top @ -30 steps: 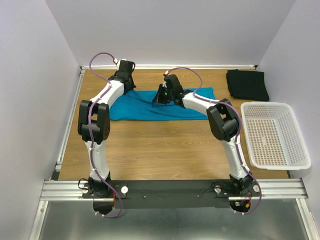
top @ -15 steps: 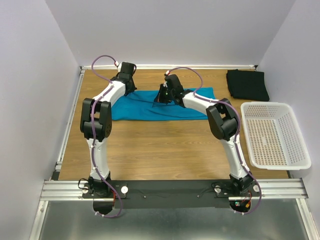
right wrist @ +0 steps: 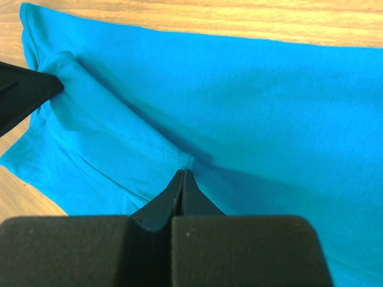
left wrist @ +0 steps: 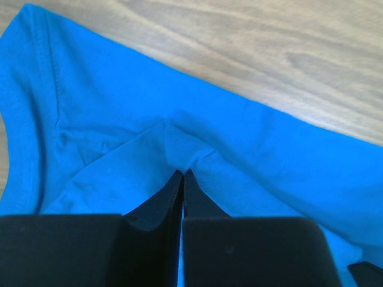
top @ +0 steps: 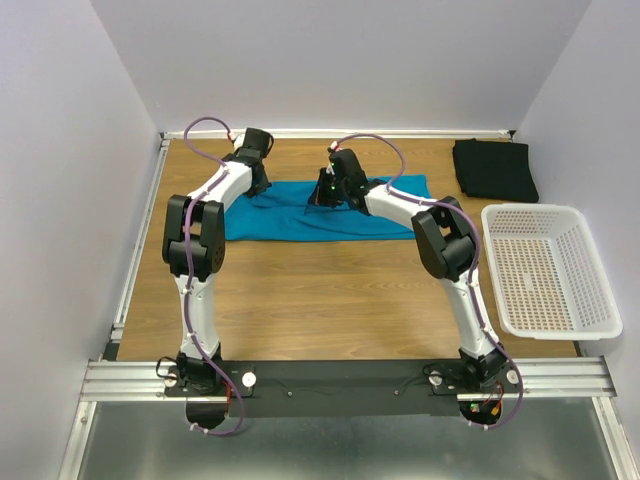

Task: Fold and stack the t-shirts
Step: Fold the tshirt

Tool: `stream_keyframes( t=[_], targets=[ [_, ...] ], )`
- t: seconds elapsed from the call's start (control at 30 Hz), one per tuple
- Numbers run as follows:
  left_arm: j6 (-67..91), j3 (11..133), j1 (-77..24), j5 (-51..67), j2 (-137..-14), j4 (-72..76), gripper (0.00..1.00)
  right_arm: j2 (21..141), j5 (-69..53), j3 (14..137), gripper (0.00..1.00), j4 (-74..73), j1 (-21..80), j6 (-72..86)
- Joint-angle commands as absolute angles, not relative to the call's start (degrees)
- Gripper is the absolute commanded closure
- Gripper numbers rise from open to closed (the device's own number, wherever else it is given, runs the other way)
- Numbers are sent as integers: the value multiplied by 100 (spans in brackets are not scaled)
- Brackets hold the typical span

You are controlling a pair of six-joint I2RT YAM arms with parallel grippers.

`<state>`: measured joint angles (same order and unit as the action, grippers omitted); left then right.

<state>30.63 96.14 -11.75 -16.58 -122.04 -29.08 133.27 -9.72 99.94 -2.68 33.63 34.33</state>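
Observation:
The teal-blue t-shirt (top: 380, 215) lies as a long flat band across the far middle of the table. My left gripper (top: 257, 183) is over its left part, shut on a pinch of the cloth (left wrist: 119, 119), with wrinkles running to the fingertips (left wrist: 182, 174). My right gripper (top: 322, 197) is over the shirt's middle, shut on a stitched hem corner of a folded-over flap (right wrist: 119, 137). The black t-shirt (top: 495, 168) lies folded at the back right corner, away from both grippers.
A white perforated basket (top: 600, 290) stands at the right edge of the table. Walls close in the back and both sides. A dark wedge (right wrist: 24, 92) at the left of the right wrist view is likely my left gripper.
My left gripper has come down a little and the shirt's left end lies about as before. The right gripper has barely moved.

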Motion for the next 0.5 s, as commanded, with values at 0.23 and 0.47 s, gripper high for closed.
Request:
stream_keyframes(
  t=[0.23,0.47],
  targets=[
    [2971,9896,-1081,-2039,-11918,-3410,91,13087,-1177,9774,100,-290,3340,3366],
    [2795,10265,-1055,-2180,-12014,-3551,91,12903,-1371,9765,100,-281,3331,3472]
  ],
)
